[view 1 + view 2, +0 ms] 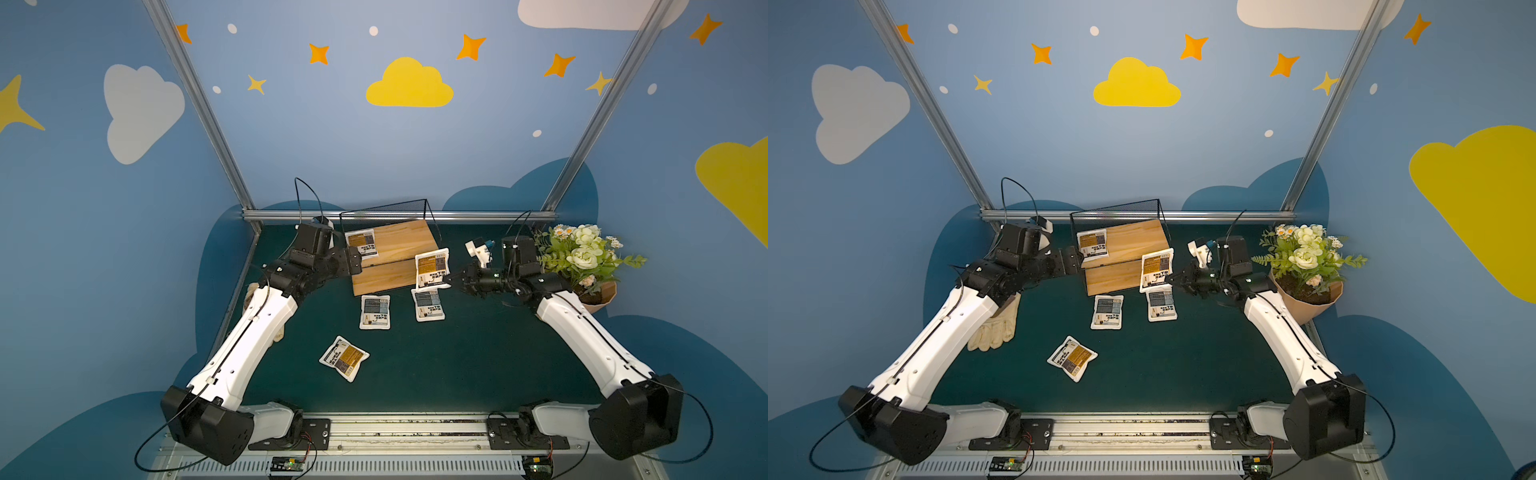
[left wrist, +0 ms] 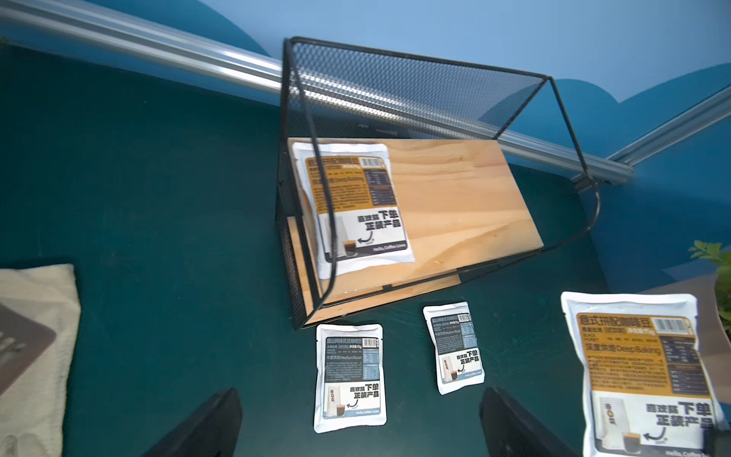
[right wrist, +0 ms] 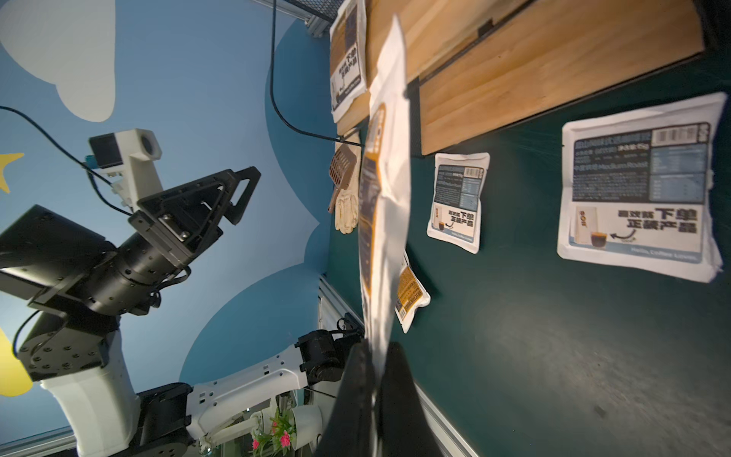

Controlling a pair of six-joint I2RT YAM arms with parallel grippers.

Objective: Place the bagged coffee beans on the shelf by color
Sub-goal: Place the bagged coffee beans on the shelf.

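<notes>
Five small white pillow pouches with black print:
- first orange-panel pouch (image 1: 361, 245) lies flat at the left end of the upper board of the black wire shelf with two light wooden boards (image 1: 403, 241)
- second orange-panel pouch (image 1: 432, 268) is raised by the shelf's right end, pinched at one corner by the right tool (image 1: 451, 280)
- two grey-blue-panel pouches (image 1: 375, 311) (image 1: 428, 304) lie flat just in front of the shelf
- third orange-panel pouch (image 1: 344, 358) lies skewed, nearer the robot base

The surface (image 1: 457, 365) is dark green and the walls are blue with painted clouds and stars. A tan pot of white flowers (image 1: 598, 297) stands beside the right arm, and a cream glove (image 1: 994, 328) lies under the left arm. The left tool (image 1: 354, 261) sits at the shelf's left side, jaws wide, holding nothing. Both arms reach toward the shelf.
</notes>
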